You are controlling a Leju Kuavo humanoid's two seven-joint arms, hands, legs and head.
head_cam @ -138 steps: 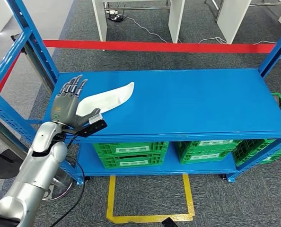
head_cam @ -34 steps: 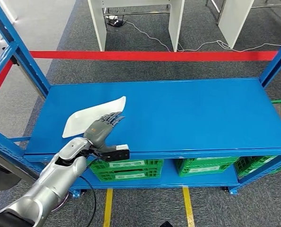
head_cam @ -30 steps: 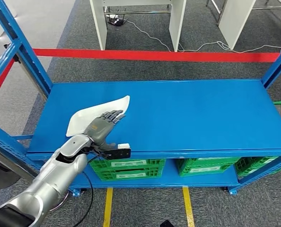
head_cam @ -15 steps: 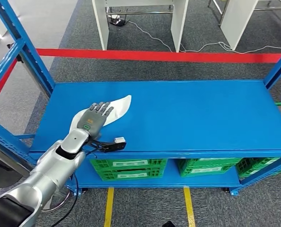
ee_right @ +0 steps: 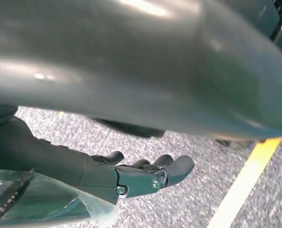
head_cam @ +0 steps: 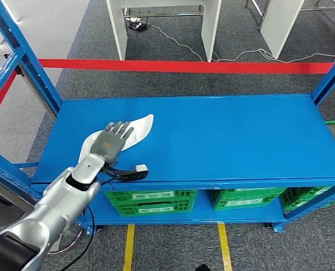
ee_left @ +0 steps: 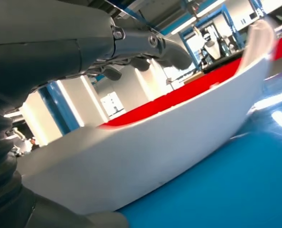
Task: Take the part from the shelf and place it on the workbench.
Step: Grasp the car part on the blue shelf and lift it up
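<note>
Left hand [head_cam: 108, 143] is held over the curved white plastic part [head_cam: 141, 126], fingers spread over it; right hand [ee_right: 143, 175] hangs empty, fingers apart.

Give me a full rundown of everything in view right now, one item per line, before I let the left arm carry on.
White part: one, white, curved, lying on the top shelf board near its left end, under the left hand.
Shelf: one, blue metal, with a top board and a lower level.
Crates: at least three, green, on the lower level of the shelf.
Barrier belt: one red strip beyond the shelf.
Floor tape: yellow lines in front of the shelf.
White furniture legs: several, on the grey carpet behind the red strip, with cables beside them.
Left hand: grey, fingers spread over the white part; a closed grip cannot be confirmed.
Right hand: dark, fingers loosely extended over grey carpet, holding nothing.
</note>
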